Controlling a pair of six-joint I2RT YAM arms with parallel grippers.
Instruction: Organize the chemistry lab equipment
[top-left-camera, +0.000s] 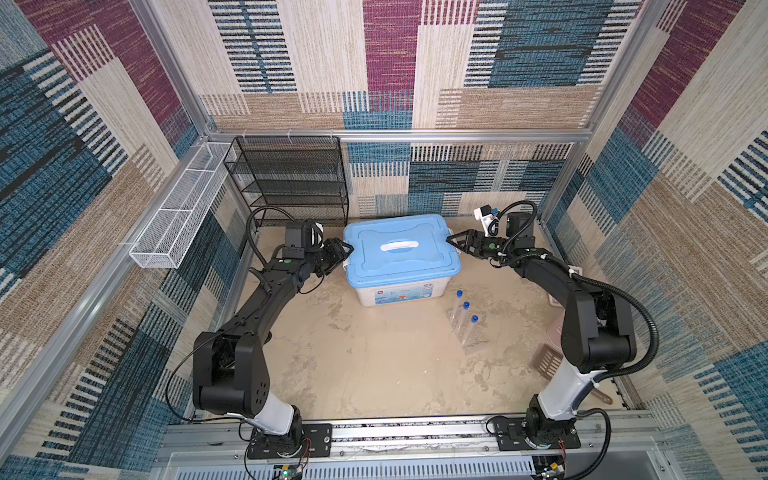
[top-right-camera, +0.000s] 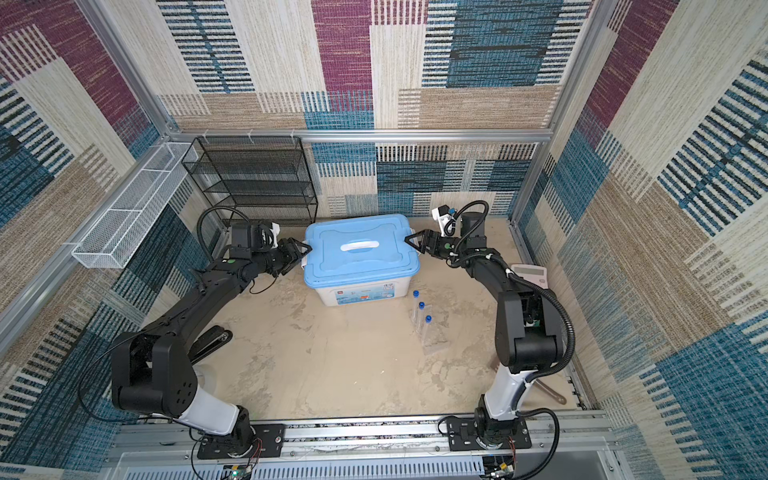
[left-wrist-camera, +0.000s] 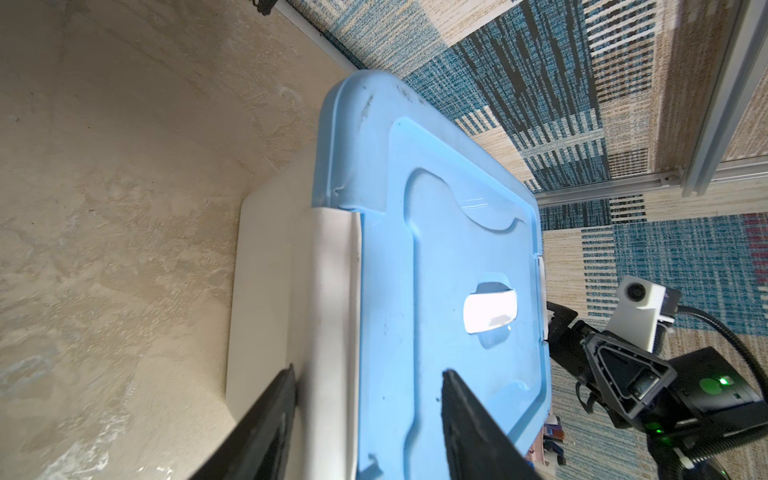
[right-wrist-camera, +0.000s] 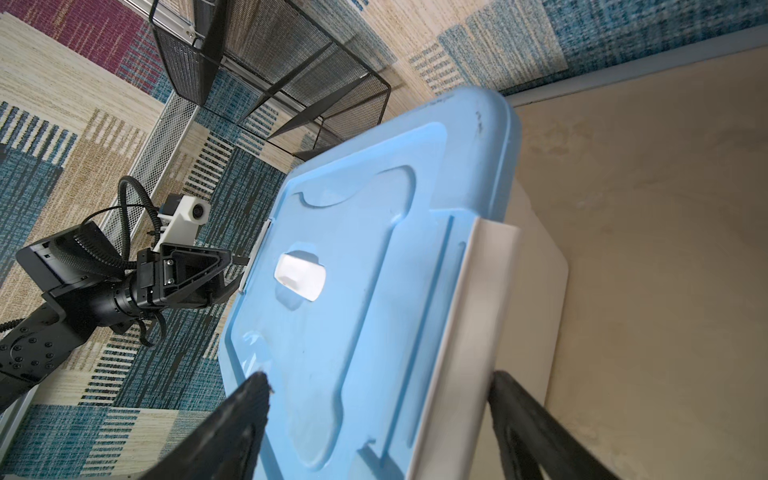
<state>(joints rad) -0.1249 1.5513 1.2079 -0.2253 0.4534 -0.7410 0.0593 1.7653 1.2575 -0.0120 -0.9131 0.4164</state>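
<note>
Currently, the blue-lidded storage box (top-left-camera: 401, 291) sits at the rear centre of the tabletop (top-left-camera: 374, 365), lid on. At its left end the left claw (top-left-camera: 349, 249) is spread, jaws straddling the white latch (left-wrist-camera: 328, 291); a gap shows between latch and one finger. At the other end the right claw (top-left-camera: 449, 240) is also spread, around the opposite latch (right-wrist-camera: 478, 311), not pinching it. Three clear blue-capped tubes (top-left-camera: 466, 306) sit at a clear tray (top-left-camera: 473, 343) just front-right of the box, well apart from both claws. A pink calculator (top-right-camera: 530, 274) lies by the right arm, partly hidden.
</note>
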